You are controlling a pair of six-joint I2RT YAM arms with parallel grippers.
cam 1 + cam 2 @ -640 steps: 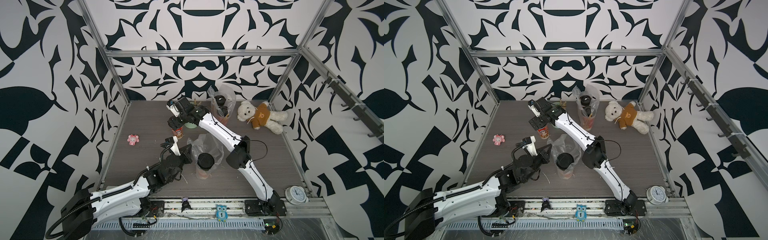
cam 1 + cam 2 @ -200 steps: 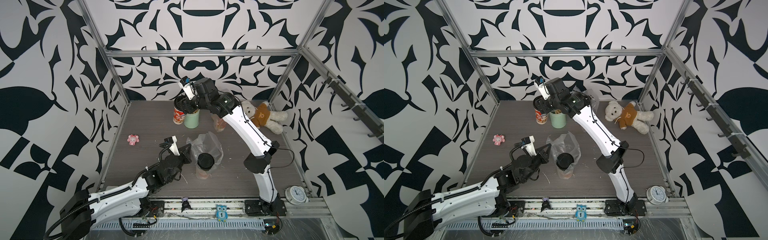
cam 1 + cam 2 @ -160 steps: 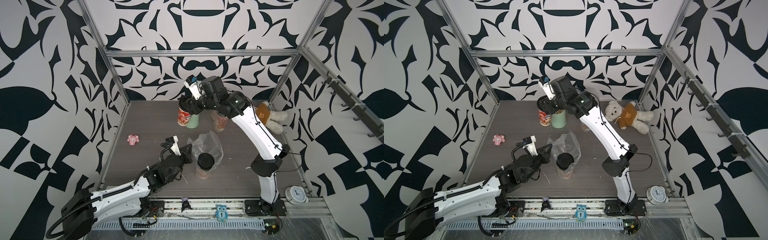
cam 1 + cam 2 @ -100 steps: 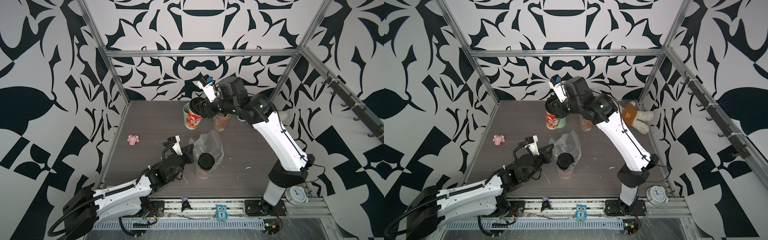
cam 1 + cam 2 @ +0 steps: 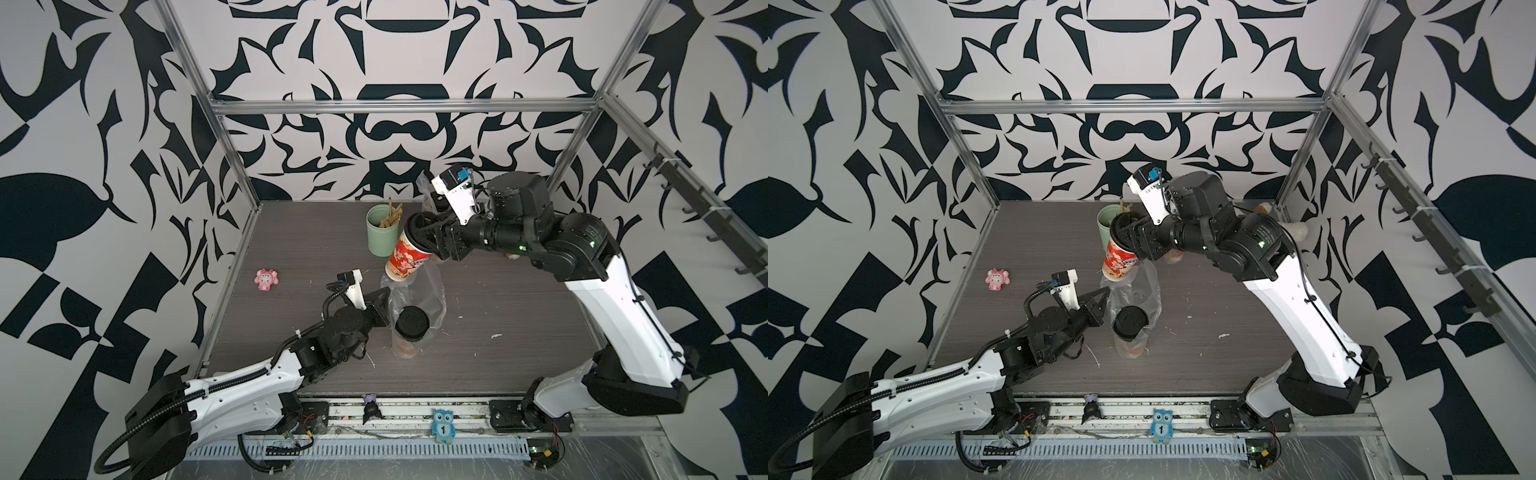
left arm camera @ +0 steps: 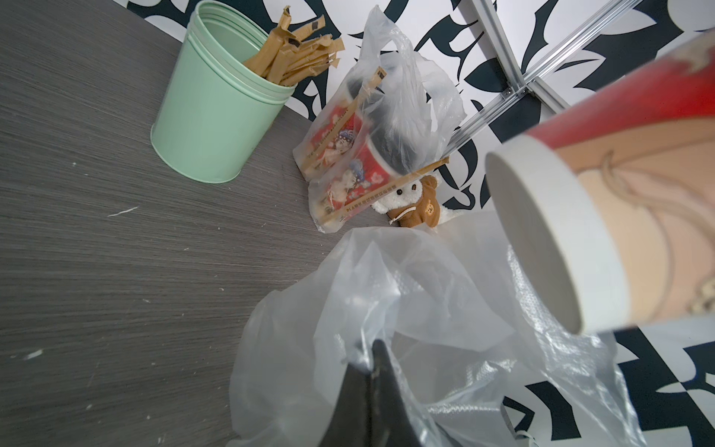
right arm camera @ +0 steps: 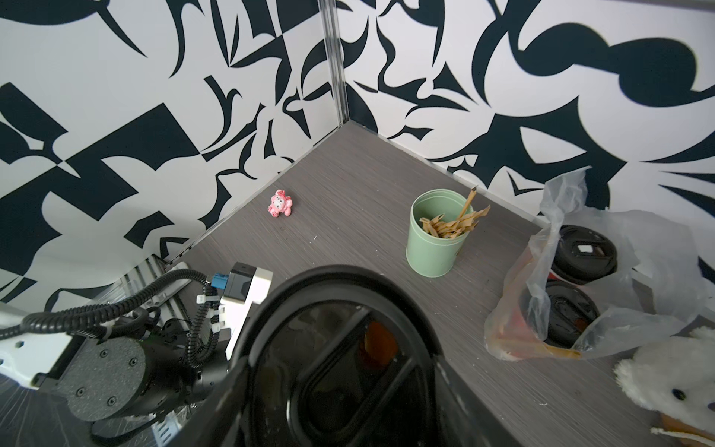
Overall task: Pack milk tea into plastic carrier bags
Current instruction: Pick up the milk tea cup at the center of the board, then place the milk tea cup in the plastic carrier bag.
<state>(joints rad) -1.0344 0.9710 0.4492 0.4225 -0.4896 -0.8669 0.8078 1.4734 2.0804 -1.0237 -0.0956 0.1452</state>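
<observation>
Swung over from the back of the table (image 5: 291,249), the red cup (image 5: 405,259) now hangs tilted above the near bag (image 5: 422,291), the right fingers (image 5: 432,247) clamped round its lidded top. Pinched tight on the bag's rim, the left fingers (image 5: 380,300) hold its mouth open beside the cup already inside (image 5: 411,323).

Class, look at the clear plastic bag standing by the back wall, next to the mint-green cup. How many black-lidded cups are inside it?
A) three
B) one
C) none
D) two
D: the right wrist view looks down into the bag by the back wall and shows one lidded cup and a second lidded cup side by side inside it.
</observation>
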